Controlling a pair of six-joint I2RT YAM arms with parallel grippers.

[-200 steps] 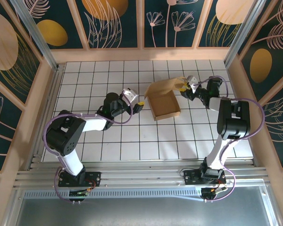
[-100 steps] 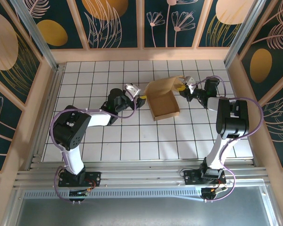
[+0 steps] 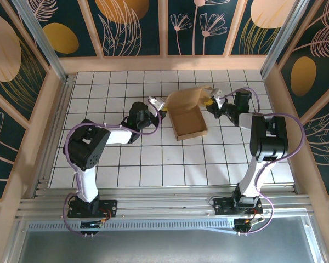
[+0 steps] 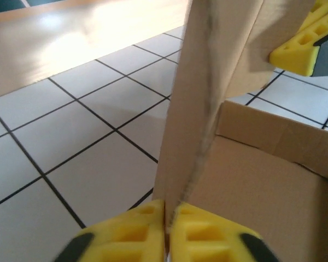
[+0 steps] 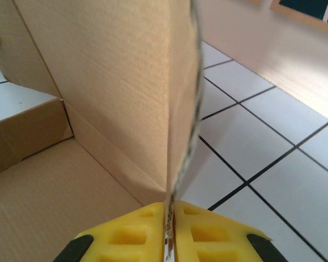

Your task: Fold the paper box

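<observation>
A white-tiled surface (image 3: 126, 164) is lying inside wood-framed, leaf-painted panels. The box (image 3: 191, 123) is sitting near the back wall (image 3: 170, 63), right of its middle. It is opening upward, with its long axis pointing at that wall and its lid (image 3: 187, 99) rising there. Both wrist cameras are cropping the box and showing cardboard edge-on. The left jaws are pinching the lid's left edge, the right jaws its right edge.

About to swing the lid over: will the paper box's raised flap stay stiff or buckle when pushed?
Likely floppy: the flap is one thin sheet, pinched edge-on by the right gripper and left gripper. Probably light, so the paper box may slide on the smooth tiles. It should hinge at its base crease.
</observation>
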